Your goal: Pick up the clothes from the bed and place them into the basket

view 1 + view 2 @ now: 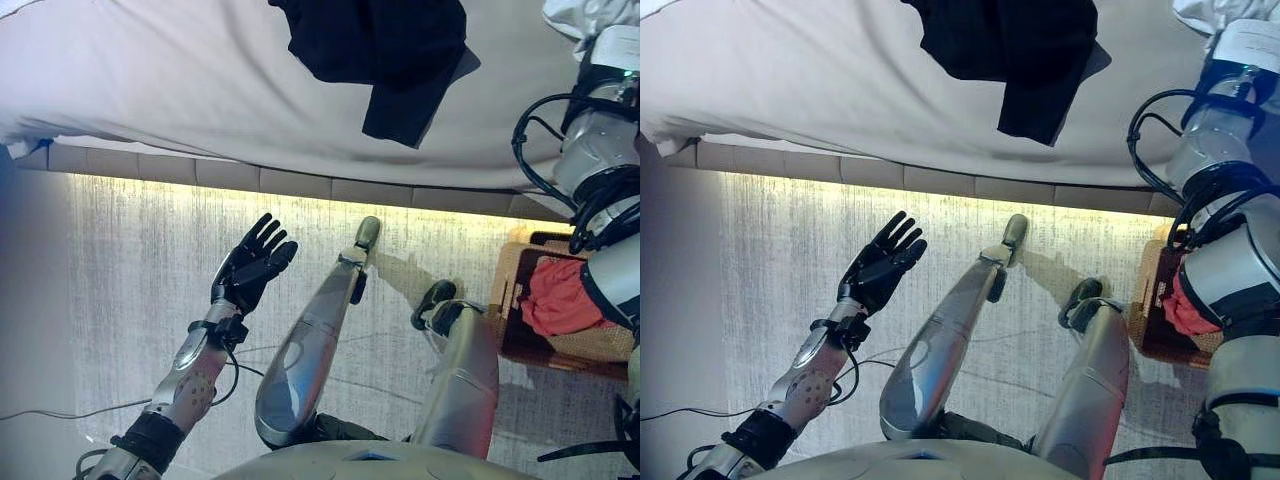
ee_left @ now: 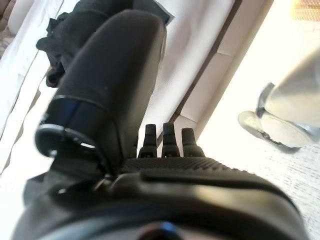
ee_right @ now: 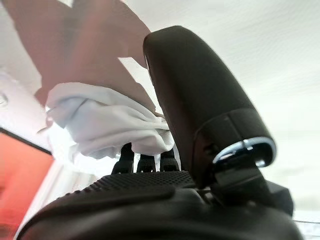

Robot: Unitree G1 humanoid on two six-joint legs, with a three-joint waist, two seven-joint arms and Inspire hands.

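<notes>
A black garment (image 1: 380,50) lies crumpled on the white bed (image 1: 150,80) near its front edge; it also shows in the left wrist view (image 2: 65,35). A white garment (image 1: 585,15) lies on the bed at the far right. My right hand (image 3: 150,200) is open, its straight fingers (image 3: 145,162) reaching the white garment (image 3: 110,120). My left hand (image 1: 250,268) is open and empty, held over the floor in front of the bed, well short of the black garment. A wicker basket (image 1: 510,290) stands on the floor at the right with a red garment (image 1: 560,295) in it.
The bed's padded beige base (image 1: 300,180) runs across in front of me, with a lit strip along the floor below it. Pale carpet (image 1: 130,300) lies between the bed and me. The basket stands close beside my right arm.
</notes>
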